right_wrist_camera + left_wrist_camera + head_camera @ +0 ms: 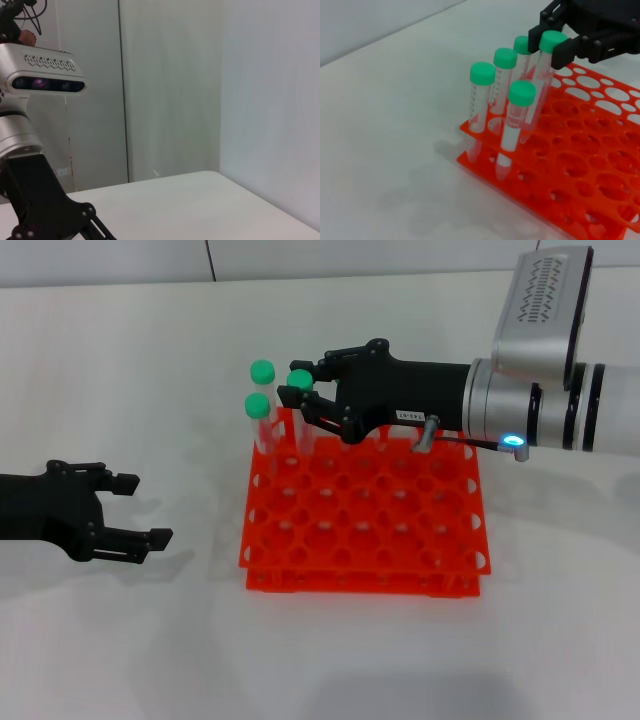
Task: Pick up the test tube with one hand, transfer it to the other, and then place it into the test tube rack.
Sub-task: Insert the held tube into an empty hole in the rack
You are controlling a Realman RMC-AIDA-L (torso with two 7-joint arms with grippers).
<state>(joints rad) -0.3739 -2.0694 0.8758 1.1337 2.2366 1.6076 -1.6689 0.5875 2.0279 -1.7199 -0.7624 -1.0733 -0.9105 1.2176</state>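
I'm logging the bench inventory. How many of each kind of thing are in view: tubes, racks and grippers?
Green-capped tubes: 5, counting the test tube in the right gripper's jaws
Orange rack: 1
Grippers: 2, left gripper and right gripper
Total: 8

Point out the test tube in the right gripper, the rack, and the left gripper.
test tube (552,41): left wrist view, on its green cap, between the right gripper's fingers.
test tube rack (360,585): head view, on its near bottom edge.
left gripper (135,508): head view, midway between its open fingers, left of the rack.
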